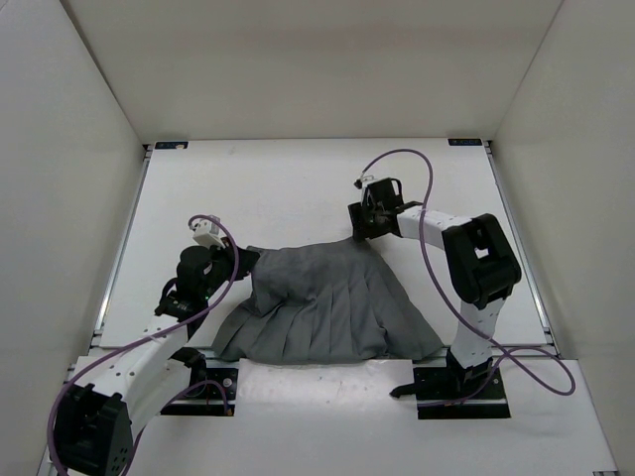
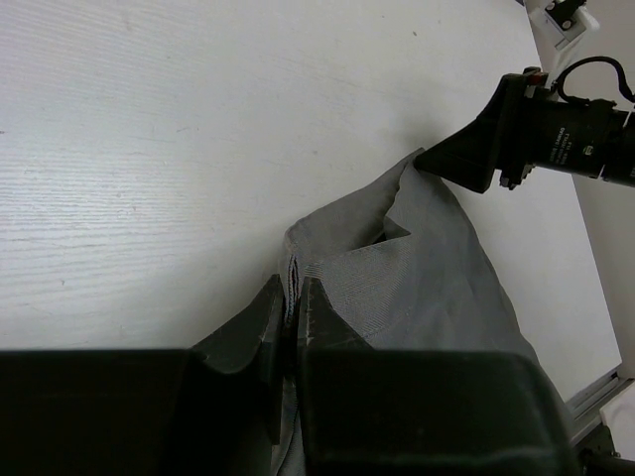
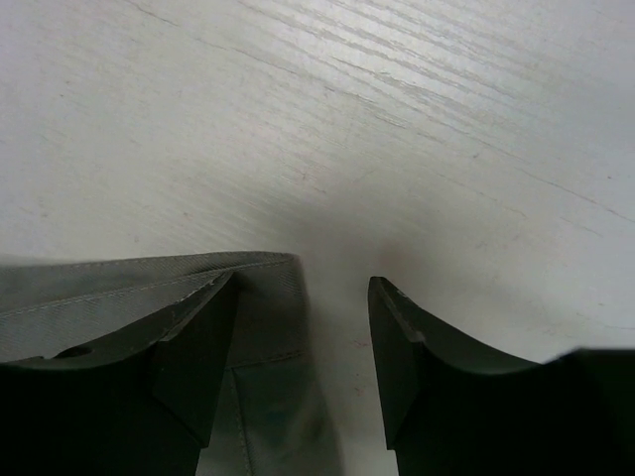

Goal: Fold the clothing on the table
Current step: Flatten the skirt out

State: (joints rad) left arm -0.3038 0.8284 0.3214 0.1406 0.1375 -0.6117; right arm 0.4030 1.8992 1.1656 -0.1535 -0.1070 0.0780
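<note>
A grey pleated skirt [image 1: 327,312] lies on the white table [image 1: 298,188], toward 6 o'clock of the tabletop, just ahead of the two arm bases. It spreads in a rough trapezoid: the wide pleated hem runs along the near side and the narrower end points to 12 o'clock. The cloth is wrinkled and bunched along its 9 o'clock side.

The left gripper [image 1: 245,262] sits at the skirt's 10 o'clock corner. In the left wrist view its fingers [image 2: 263,322] are pressed together on a stitched edge of the skirt [image 2: 427,288], with the fabric pinched upright between them and draping away toward 3 o'clock over the table [image 2: 149,149]. The cloth rises in a loose fold between this grip and the right gripper [image 2: 437,161], which touches the far corner of the skirt at 1 o'clock in that view.

From above, the right gripper [image 1: 363,230] stands at the skirt's 12 to 1 o'clock corner, tilted down to the tabletop. Its own camera shows the right gripper [image 3: 303,337] with its fingers [image 3: 198,347] spread apart. The hemmed corner of the skirt [image 3: 119,297] lies flat under and beside the 9 o'clock finger and reaches partway into the gap, while the 3 o'clock finger stands over bare table [image 3: 397,119]. Nothing is clamped there.

A purple cable [image 1: 407,151] loops over the right arm.
</note>
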